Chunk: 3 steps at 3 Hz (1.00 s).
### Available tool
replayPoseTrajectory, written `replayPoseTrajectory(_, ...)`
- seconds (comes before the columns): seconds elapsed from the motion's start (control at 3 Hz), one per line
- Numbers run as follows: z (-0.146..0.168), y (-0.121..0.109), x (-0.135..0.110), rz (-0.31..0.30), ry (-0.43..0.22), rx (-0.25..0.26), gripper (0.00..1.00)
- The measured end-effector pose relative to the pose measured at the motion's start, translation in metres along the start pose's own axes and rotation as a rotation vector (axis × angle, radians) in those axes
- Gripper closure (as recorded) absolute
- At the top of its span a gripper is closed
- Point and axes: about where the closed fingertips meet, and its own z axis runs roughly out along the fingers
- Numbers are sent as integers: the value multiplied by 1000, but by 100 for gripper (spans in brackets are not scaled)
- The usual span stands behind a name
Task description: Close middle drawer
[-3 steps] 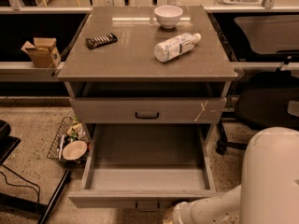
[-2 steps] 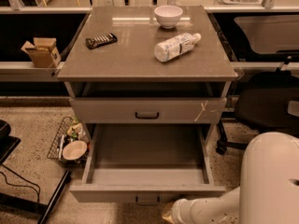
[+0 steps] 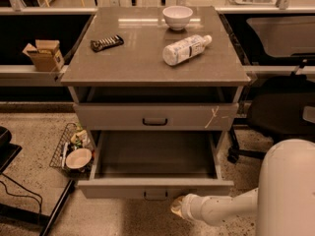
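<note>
1. I look down at the grey cabinet (image 3: 147, 63) in front of me.
2. The middle drawer (image 3: 113, 188) is pulled far out toward me. Its plain grey front is low in my view. It has a small dark handle (image 3: 156, 194) in the middle.
3. The top drawer (image 3: 123, 117) above it is pushed in. It has a whitish cross mark (image 3: 214, 117) on its right side.
4. My white arm (image 3: 221, 208) comes in low from the right, out of my big white body (image 3: 288, 191).
5. The gripper (image 3: 178, 206) is at the end of the arm. It sits just below the front of the middle drawer, a little to the right of the handle. I cannot tell if it touches the drawer.
6. I cannot tell if the gripper is spread or pressed together.
7. A white bowl (image 3: 177, 17) stands at the back of the cabinet top. A plastic bottle (image 3: 187, 49) lies on its side near it. A dark snack bar (image 3: 107, 43) lies to the left.
8. A cardboard box (image 3: 44, 54) sits on a ledge to the left of the cabinet.
9. A wire basket (image 3: 63, 149) stands on the floor, just left of the open drawer. A round dish (image 3: 78, 158) lies in it.
10. A black chair (image 3: 280, 112) stands to the right.
</note>
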Motion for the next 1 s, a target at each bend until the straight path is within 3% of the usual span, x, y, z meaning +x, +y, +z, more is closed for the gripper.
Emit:
replayPoseTrajectory(0.33, -1, 1, 0, 0, 0, 0, 100)
replayPoseTrajectory(0.67, -19, -61, -33, -47, -16, 92, 100)
replayPoseTrajectory(1.0, -22, -63, -35, -51, -17, 100, 100)
